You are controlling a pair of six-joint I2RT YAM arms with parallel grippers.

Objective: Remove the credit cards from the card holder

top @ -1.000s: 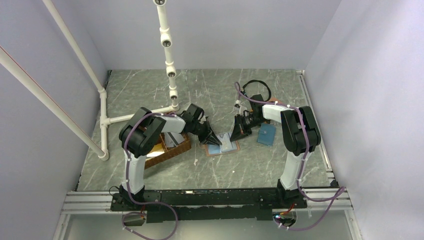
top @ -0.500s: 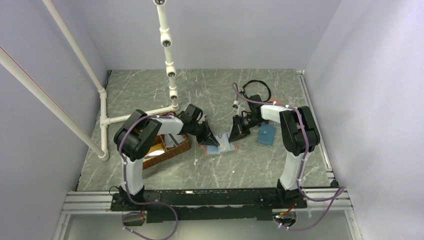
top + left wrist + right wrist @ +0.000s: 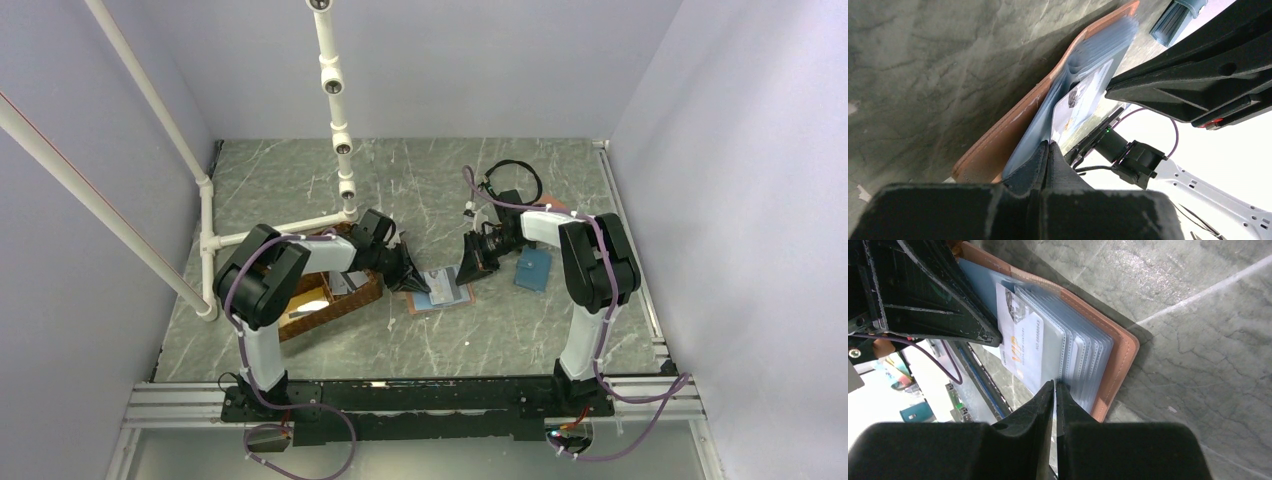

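Observation:
The salmon-pink card holder (image 3: 452, 297) lies open on the table between both grippers, its light-blue and clear pockets (image 3: 1088, 352) fanned out. A grey-silver credit card (image 3: 1025, 347) with print sticks partly out of the pockets; it also shows in the left wrist view (image 3: 1080, 102). My left gripper (image 3: 412, 281) is shut at the card's edge (image 3: 1049, 145). My right gripper (image 3: 467, 264) is shut on the edge of a clear pocket sleeve (image 3: 1054, 384) on the holder's other side. Any other cards are hidden in the pockets.
A wicker basket (image 3: 335, 297) stands under my left arm. A teal-blue wallet (image 3: 533, 268) lies right of the right gripper. A black cable loop (image 3: 515, 172) lies behind it. A white pipe frame (image 3: 340, 130) stands at the back left.
My left gripper has drawn back to the left, and the card holder has shifted slightly left with it. The right gripper has stayed almost still.

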